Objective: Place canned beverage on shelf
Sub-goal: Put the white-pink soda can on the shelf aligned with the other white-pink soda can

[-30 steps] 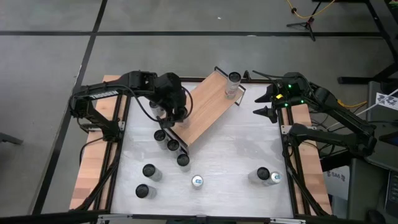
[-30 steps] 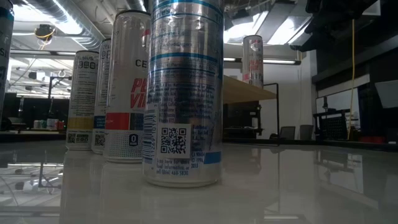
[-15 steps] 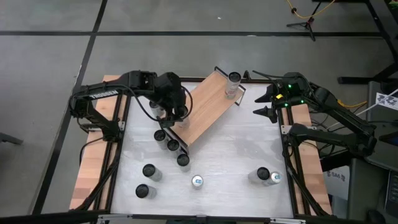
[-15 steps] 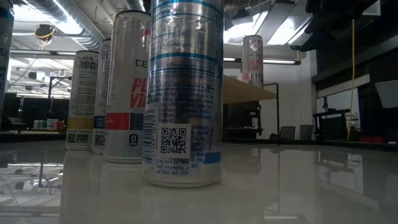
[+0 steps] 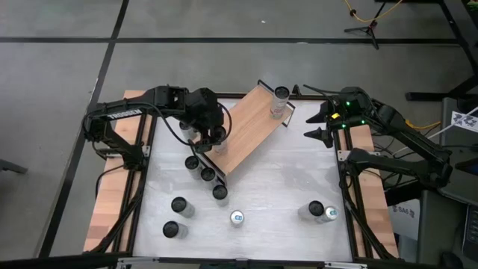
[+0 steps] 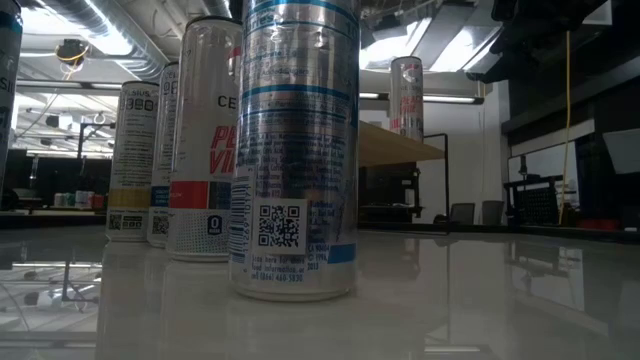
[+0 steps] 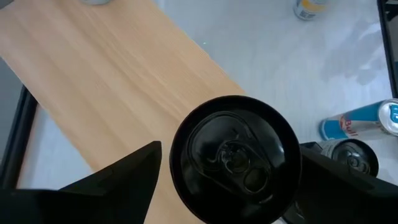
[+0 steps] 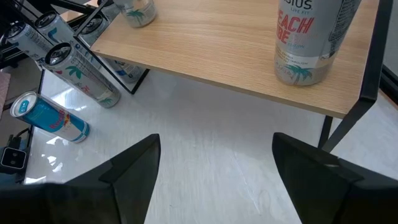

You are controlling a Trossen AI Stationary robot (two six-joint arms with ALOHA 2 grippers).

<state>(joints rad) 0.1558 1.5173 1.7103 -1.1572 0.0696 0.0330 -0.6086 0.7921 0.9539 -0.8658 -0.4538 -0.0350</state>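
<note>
Looking straight down from the high view, my left gripper (image 5: pixel 211 136) sits over the near-left end of the shelf (image 5: pixel 246 127), which lies slantwise across the white table (image 5: pixel 284 179). A silver can (image 5: pixel 280 99) stands on the shelf's far end. Three cans (image 5: pixel 206 173) line up along the shelf's lower edge, more stand toward the table's front, and my right gripper (image 5: pixel 320 124) waits at the table's right side, well apart from the board.

At table height, a blue-and-silver can (image 6: pixel 296 150) fills the foreground, with other cans (image 6: pixel 205 140) to its left; behind them the shelf's light board runs across, bearing one upright can (image 6: pixel 405 95).

Through my left wrist, my fingers (image 7: pixel 121 177) stand wide on either side of a black can (image 7: pixel 235 160) seen from its top; I cannot tell whether they touch it. It stands on the shelf's wood, with another can (image 7: pixel 348 155) and a blue one (image 7: pixel 367 121) on the table just beyond.

Through my right wrist, my fingers (image 8: pixel 134 165) are spread apart and hold nothing; ahead lies the board with a can (image 8: pixel 311 37) on it
</note>
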